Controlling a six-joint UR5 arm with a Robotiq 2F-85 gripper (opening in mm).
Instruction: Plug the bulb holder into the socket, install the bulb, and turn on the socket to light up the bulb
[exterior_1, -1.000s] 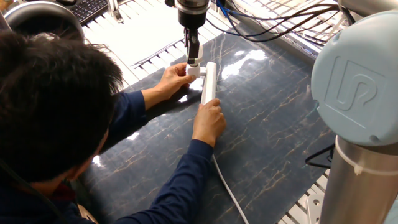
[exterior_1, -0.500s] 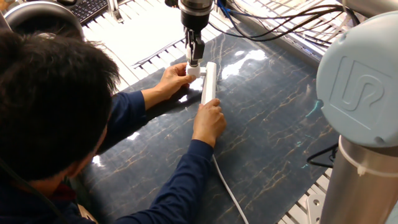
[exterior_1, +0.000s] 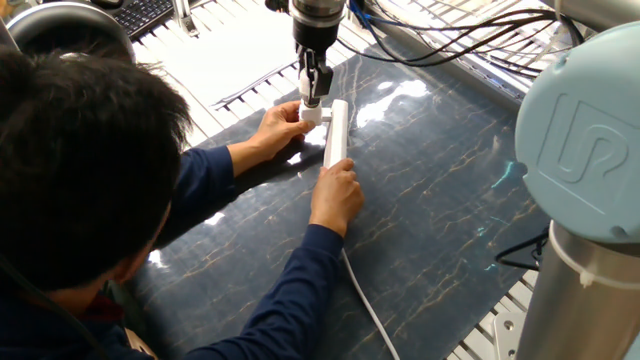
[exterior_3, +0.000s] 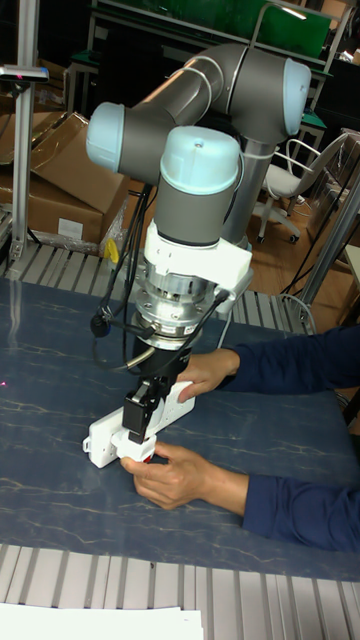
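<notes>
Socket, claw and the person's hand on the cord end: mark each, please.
socket (exterior_1: 337, 128), fixed view, top face mid-length
claw (exterior_1: 312, 97), fixed view, between fingertips
person's hand (exterior_1: 337, 195), fixed view, back of hand

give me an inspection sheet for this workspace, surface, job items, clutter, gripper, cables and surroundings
Surface: dark blue marbled table mat, glossy with glare.
Job's things: long white power strip lies on the mat, steadied by a person's two hands; small white cube-like bulb holder sits against the strip's side. Bulb: not seen.
Clutter: nothing seen on the mat.
Gripper: black two-finger gripper points straight down onto the bulb holder; whether it clamps it cannot be told.
Cables: white cord trails off the strip toward the near edge; black cables bundle beyond the mat.
Surroundings: cardboard boxes, office chair, keyboard.
</notes>
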